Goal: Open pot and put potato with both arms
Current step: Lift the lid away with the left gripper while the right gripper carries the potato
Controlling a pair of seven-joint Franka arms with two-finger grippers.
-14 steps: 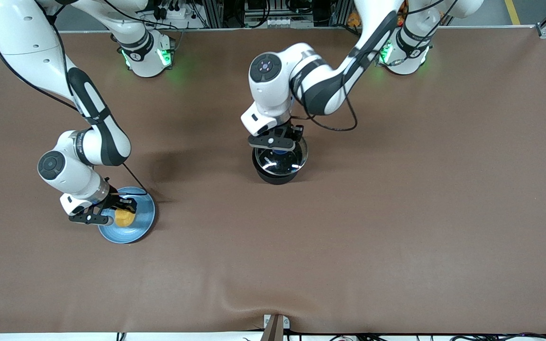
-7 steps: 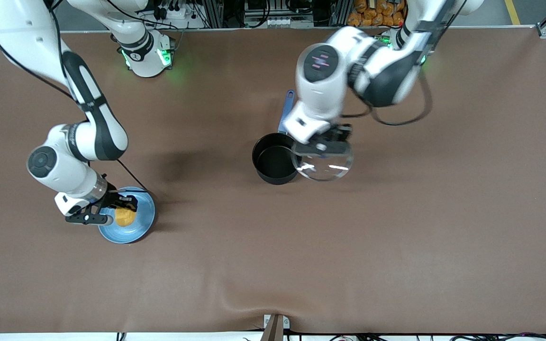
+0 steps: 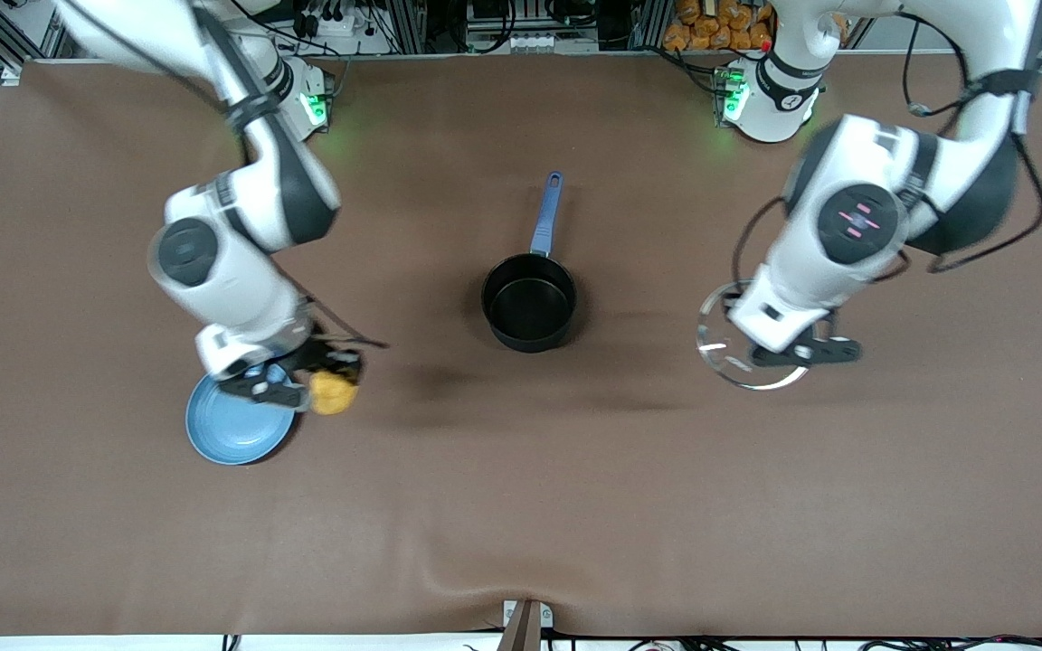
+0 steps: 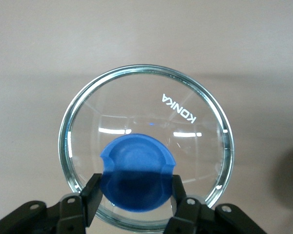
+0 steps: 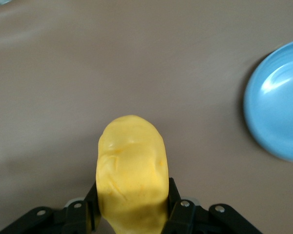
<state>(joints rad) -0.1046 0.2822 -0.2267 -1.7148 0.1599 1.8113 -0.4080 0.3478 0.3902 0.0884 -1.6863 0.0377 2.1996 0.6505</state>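
1. Table [image 3: 521, 506]: brown cover, carrying the pot and plate.
2. Pot [image 3: 528, 313]: uncovered, mid-table, blue handle pointing toward my bases.
3. Plate [image 3: 232, 434]: light blue, at my right arm's end.
4. Lid [image 3: 738, 348]: my left gripper [image 4: 133, 197] is clamped on its blue knob [image 4: 136, 170], above bare table toward my left arm's end.
5. Potato [image 3: 333, 393]: pinched in my right gripper [image 5: 132, 207], in the air just beside the plate.
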